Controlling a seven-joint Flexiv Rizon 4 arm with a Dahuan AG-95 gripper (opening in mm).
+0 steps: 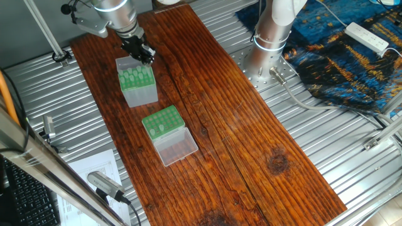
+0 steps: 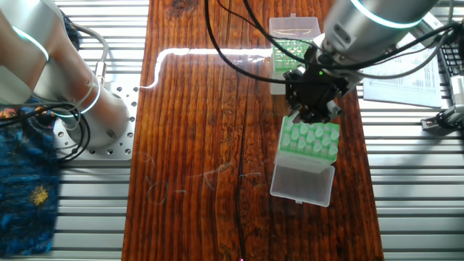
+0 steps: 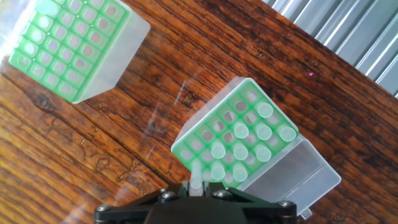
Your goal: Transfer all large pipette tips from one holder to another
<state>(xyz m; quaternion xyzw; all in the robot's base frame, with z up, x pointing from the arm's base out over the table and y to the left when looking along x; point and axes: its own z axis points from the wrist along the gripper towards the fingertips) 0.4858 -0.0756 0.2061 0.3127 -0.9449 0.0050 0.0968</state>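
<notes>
The taller grey-sided holder (image 1: 139, 93) (image 2: 304, 181) (image 3: 297, 173) has several large pipette tips (image 3: 249, 134) standing in its green top plate. My gripper (image 1: 144, 56) (image 2: 313, 110) (image 3: 196, 185) hangs just over one corner of that plate. It is shut on one pale tip (image 3: 196, 173), which shows between the fingers. I cannot tell whether this tip's lower end still sits in its hole. The low green rack (image 1: 164, 120) (image 2: 291, 49) (image 3: 65, 53) lies beside it with its clear lid (image 1: 177, 147) (image 2: 293, 27) folded open. A few tips (image 3: 45, 9) stand along one edge of the rack.
Both boxes rest on a dark wooden board (image 1: 239, 132) laid over ribbed metal. The arm's base (image 1: 271, 34) (image 2: 87, 109) stands at the board's side, beside a blue patterned cloth (image 1: 342, 59) with a white power strip (image 1: 367, 36). Papers (image 2: 406, 72) and a handheld tool (image 1: 103, 183) lie off the board.
</notes>
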